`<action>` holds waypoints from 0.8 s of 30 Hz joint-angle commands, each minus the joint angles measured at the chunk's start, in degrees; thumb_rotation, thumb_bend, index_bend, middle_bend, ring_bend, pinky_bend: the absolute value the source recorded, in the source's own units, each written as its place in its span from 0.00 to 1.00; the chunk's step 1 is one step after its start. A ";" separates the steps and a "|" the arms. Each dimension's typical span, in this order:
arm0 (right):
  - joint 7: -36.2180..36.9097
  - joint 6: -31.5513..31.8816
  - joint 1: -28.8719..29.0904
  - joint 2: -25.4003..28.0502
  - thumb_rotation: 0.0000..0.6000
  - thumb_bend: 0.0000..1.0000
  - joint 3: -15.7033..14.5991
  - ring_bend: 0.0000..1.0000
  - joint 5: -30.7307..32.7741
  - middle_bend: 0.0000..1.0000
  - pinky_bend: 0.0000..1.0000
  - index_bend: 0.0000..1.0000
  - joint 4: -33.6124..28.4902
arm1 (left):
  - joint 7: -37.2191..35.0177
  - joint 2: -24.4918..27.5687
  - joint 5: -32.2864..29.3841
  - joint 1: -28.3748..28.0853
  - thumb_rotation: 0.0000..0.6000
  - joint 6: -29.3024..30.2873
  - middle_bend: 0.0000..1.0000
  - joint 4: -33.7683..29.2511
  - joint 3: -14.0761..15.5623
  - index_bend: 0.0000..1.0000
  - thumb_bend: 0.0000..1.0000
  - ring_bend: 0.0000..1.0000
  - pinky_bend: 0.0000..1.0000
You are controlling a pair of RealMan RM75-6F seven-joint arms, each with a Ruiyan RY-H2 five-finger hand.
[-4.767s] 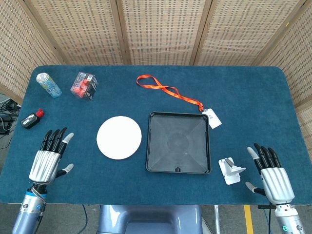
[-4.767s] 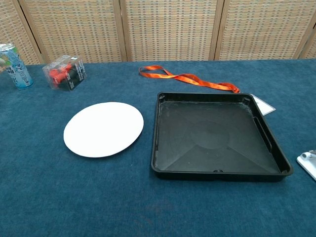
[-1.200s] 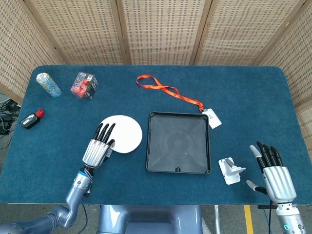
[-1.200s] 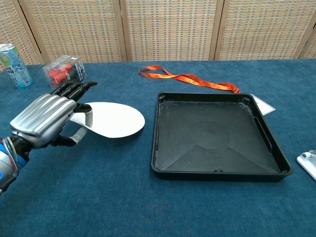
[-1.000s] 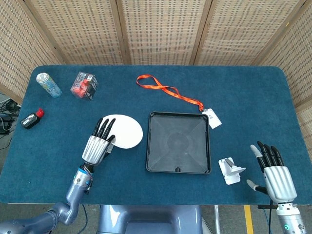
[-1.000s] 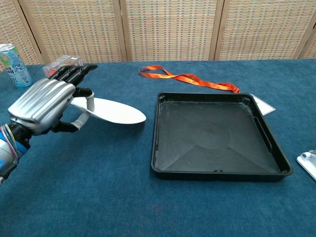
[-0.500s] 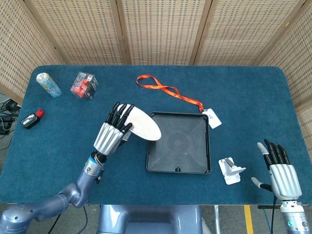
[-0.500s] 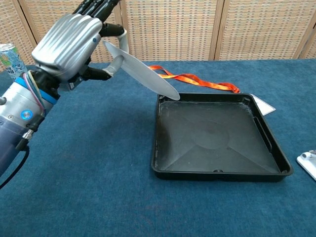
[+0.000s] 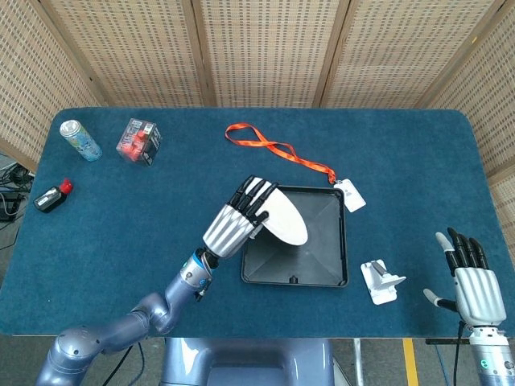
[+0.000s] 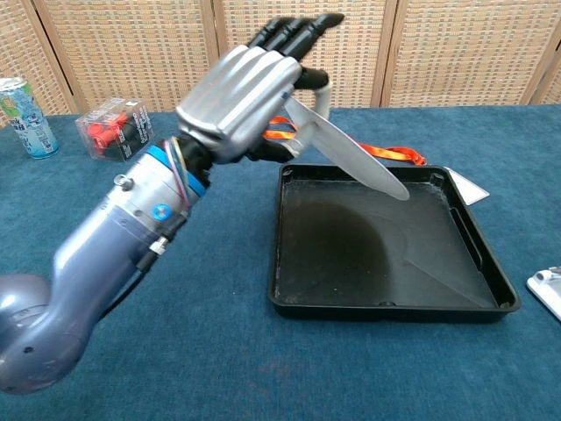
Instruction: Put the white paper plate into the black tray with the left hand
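White paper plate (image 10: 351, 158) tilted above black tray (image 10: 478, 254) — near edge hidden in clasping left hand (image 10: 250, 88)

Left hand (image 9: 239, 219) holds a white plate (image 9: 285, 216) tilted above the black tray (image 9: 326, 265) on a blue table (image 9: 418, 177) — right hand (image 9: 469, 286) rests apart, fingers spread, near the table's edge.
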 commanded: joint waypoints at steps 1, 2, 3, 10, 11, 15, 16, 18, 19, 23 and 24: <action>0.22 -0.31 0.04 -0.07 1.00 0.14 0.13 0.00 0.44 0.00 0.00 0.00 0.32 | -1.35 -2.75 -0.71 -2.07 1.00 -2.03 0.02 3.19 0.21 0.83 0.48 0.00 0.00; 0.27 -0.39 0.05 -0.07 1.00 0.14 0.17 0.00 0.57 0.00 0.00 0.00 0.39 | -1.69 -3.27 -0.95 -2.46 1.00 -2.55 0.02 3.77 0.17 0.83 0.48 0.00 0.00; 0.39 -0.49 0.06 -0.05 1.00 0.14 0.23 0.00 0.76 0.00 0.00 0.00 0.48 | -2.27 -4.25 -1.36 -3.26 1.00 -3.45 0.02 4.94 0.09 0.83 0.48 0.00 0.00; 1.11 -0.62 -0.14 0.10 1.00 0.14 0.51 0.00 1.64 0.00 0.00 0.00 1.04 | -3.87 -6.89 -1.83 -7.21 1.00 -9.22 0.02 10.25 2.44 0.83 0.36 0.00 0.00; 1.12 -0.65 -0.16 0.09 1.00 0.14 0.51 0.00 1.71 0.00 0.00 0.00 1.11 | -3.67 -6.89 -2.02 -7.33 1.00 -9.64 0.02 10.24 2.77 0.83 0.31 0.00 0.00; 1.22 -0.47 -0.30 0.13 1.00 0.14 0.49 0.00 1.70 0.00 0.00 0.00 1.16 | -2.71 -6.89 -3.12 -7.67 1.00 -11.09 0.01 9.70 3.54 0.80 0.20 0.00 0.00; 1.23 -0.37 -0.36 0.17 1.00 0.14 0.50 0.00 1.70 0.00 0.00 0.00 1.14 | -2.35 -6.89 -3.57 -7.90 1.00 -11.76 0.00 9.48 3.71 0.76 0.17 0.00 0.00; 1.30 -0.21 -0.44 0.24 1.00 0.14 0.56 0.00 1.73 0.00 0.00 0.00 1.10 | -1.63 -6.89 -4.28 -8.19 1.00 -12.74 0.00 9.19 4.01 0.67 0.12 0.00 0.00; 1.31 -0.16 -0.47 0.26 1.00 0.14 0.59 0.00 1.75 0.00 0.00 0.00 1.10 | -1.53 -6.89 -4.54 -8.22 1.00 -13.08 0.00 9.00 4.16 0.58 0.10 0.00 0.00; 1.18 -0.17 -0.57 0.22 1.00 0.14 0.34 0.00 1.53 0.00 0.00 0.00 1.12 | -1.37 -6.74 -4.92 -7.42 1.00 -13.01 0.00 9.24 5.10 0.24 0.04 0.00 0.00; 1.12 -0.16 -0.59 0.20 1.00 0.14 0.28 0.00 1.45 0.00 0.00 0.00 1.10 | -1.57 -6.58 -4.98 -7.06 1.00 -12.66 0.00 9.08 5.22 0.16 0.02 0.00 0.00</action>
